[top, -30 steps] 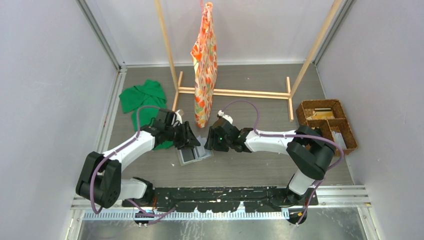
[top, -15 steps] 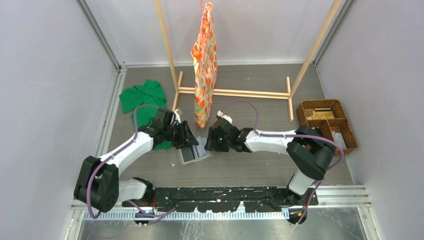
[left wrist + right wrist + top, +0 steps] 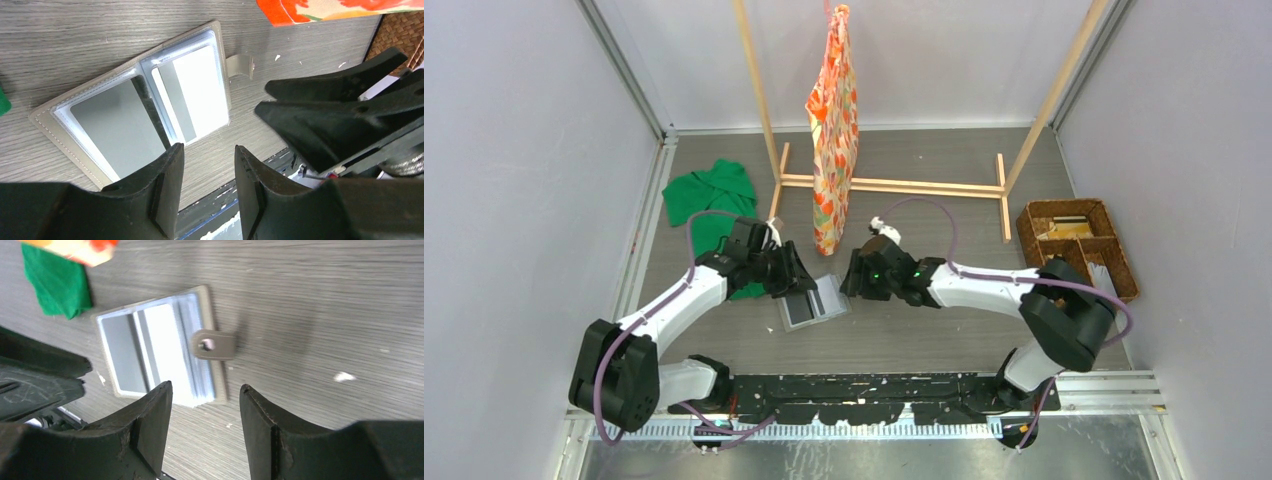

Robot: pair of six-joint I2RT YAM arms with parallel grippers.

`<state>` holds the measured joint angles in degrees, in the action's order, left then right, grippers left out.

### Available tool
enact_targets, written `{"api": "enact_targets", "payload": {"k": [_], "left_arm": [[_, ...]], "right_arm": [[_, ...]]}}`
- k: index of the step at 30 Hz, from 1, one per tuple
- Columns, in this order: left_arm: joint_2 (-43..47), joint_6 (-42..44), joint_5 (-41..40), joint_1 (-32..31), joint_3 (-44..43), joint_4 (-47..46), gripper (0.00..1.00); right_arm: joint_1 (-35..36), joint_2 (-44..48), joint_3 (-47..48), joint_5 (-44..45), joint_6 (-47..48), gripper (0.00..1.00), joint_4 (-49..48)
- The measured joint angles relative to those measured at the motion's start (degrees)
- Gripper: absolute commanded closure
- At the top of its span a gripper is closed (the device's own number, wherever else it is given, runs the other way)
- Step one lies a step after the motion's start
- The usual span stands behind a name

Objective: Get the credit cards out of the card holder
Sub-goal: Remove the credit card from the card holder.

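Both grippers have eased a little apart since 1 second ago: the right gripper (image 3: 852,284) has drawn back toward its own side and the left gripper (image 3: 800,284) has shifted slightly leftward. This leaves the card holder (image 3: 812,303) more exposed between them.

It lies open and flat on the table (image 3: 924,330), near the front edge and just in front of the arms' fingertips, with its snap tab (image 3: 212,345) sticking out on the right arm's side. A grey card (image 3: 117,127) fills 1 clear pocket and a white card (image 3: 192,95) with a grey stripe fills the other, so no card is out yet. Both sets of jaws stand moderately parted with nothing between them.

The main risk, I judge, is that the holder is light and unpinned. A pull on 1 card could drag the whole thing, or a finger could pinch the pocket film along with the card. The 2 grippers are also close enough to knock each other.

The card edges sit nearly flush with the pocket mouths, which gives little to grip. Bare table lies in front and to the right. The orange cloth (image 3: 832,130) hangs just behind, the green cloth (image 3: 709,195) lies to the left, and the wicker basket (image 3: 1079,245) is well apart.
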<state>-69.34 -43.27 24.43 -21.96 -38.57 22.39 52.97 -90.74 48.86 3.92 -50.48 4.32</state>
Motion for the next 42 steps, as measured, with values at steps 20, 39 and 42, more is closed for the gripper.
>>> {"api": "enact_targets", "payload": {"k": [20,39,42], "left_arm": [[-3.48,-9.97,0.98,0.00,6.03,-10.14,0.60],[-7.41,-11.80,0.00,0.00,8.66,-14.49,0.60],[-7.41,-11.56,-0.33,0.00,8.90,-14.36,0.62]], "right_arm": [[-0.94,-8.79,4.79,-12.17,-0.22,0.66,-7.63],[-0.94,-10.23,4.90,-9.33,-0.28,0.67,-6.93],[-0.94,-10.12,4.85,-8.92,-0.26,0.67,-6.86]]}}
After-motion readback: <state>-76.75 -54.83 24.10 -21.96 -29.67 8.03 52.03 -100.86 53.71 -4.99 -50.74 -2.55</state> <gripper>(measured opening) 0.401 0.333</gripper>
